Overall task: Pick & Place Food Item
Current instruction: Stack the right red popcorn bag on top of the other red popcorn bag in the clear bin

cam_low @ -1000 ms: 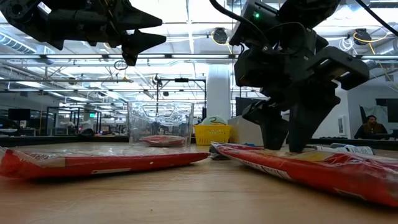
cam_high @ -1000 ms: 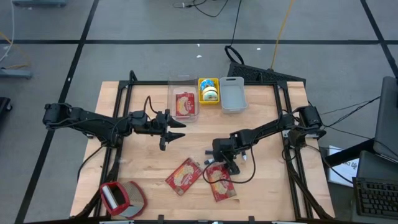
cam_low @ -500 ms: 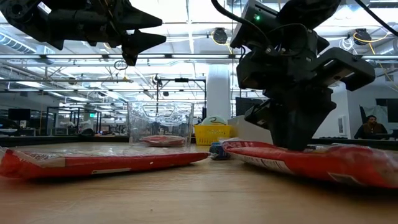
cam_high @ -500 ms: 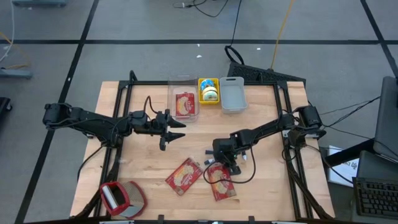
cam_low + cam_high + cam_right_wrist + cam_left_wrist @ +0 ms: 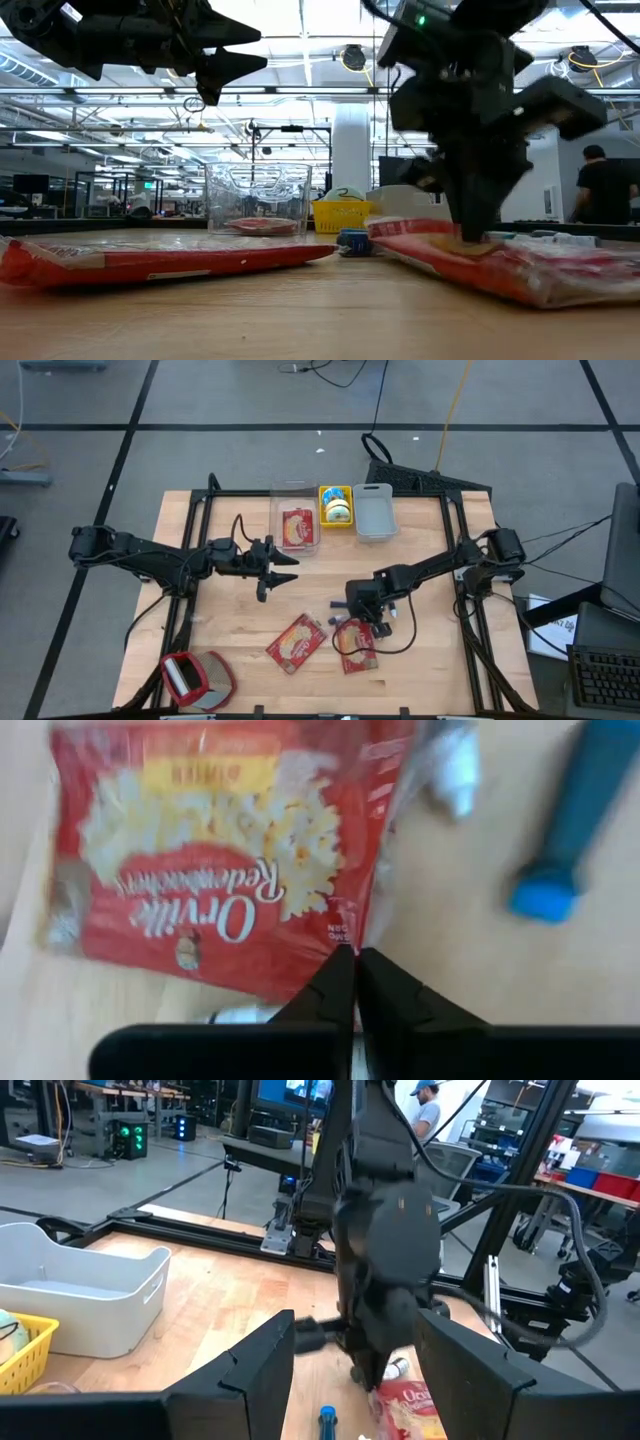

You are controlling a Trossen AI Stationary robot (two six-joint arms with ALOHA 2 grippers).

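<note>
Right gripper (image 5: 372,628) closed | popcorn bag (image 5: 355,647) pinched (edge lifted)

yellow basket (image 5: 336,506): far edge of the tabletop (image 5: 230,610), holding a tape roll
grey bin (image 5: 373,512): just right of the yellow basket
red device (image 5: 196,678): near left corner
blue pen (image 5: 565,815): lying on the wood, near the middle
person (image 5: 607,185): standing in the room beyond, right
</note>
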